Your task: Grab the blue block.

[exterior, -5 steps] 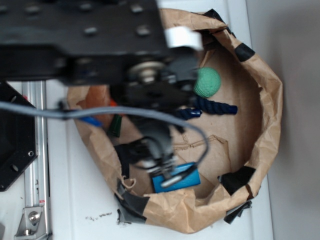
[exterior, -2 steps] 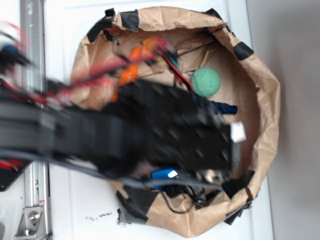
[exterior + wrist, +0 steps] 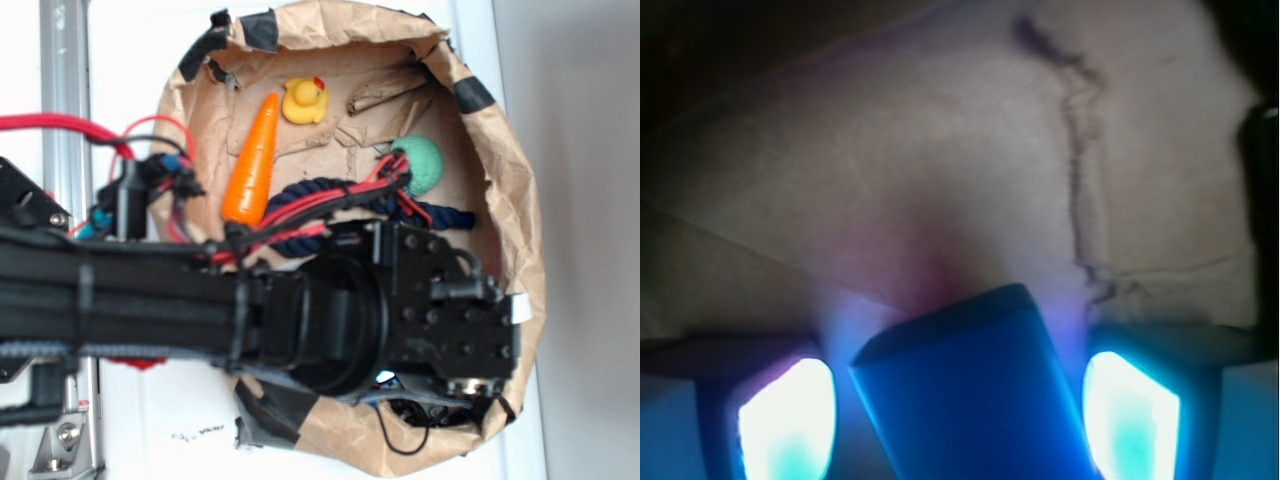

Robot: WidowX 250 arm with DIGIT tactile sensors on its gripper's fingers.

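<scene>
In the wrist view the blue block (image 3: 970,400) fills the lower middle, lying on the brown paper floor and slightly tilted. My gripper (image 3: 958,420) is open and straddles it. Its two brightly lit fingers (image 3: 785,420) stand on either side, with a narrow gap between each finger and the block. In the exterior view my arm (image 3: 330,320) covers the lower part of the bag. There only a sliver of the blue block (image 3: 383,378) shows beneath the wrist, and the gripper itself is hidden.
A crumpled brown paper bag (image 3: 520,200) with black tape patches forms the walls around everything. Inside lie an orange carrot (image 3: 255,165), a yellow duck (image 3: 304,100), a green ball (image 3: 420,165) and a navy rope (image 3: 300,200). A metal rail (image 3: 62,80) runs along the left.
The arm has swung down across the lower part of the bag, uncovering the carrot and duck. The blue block, plainly seen a second ago, is now almost wholly hidden under the wrist.
</scene>
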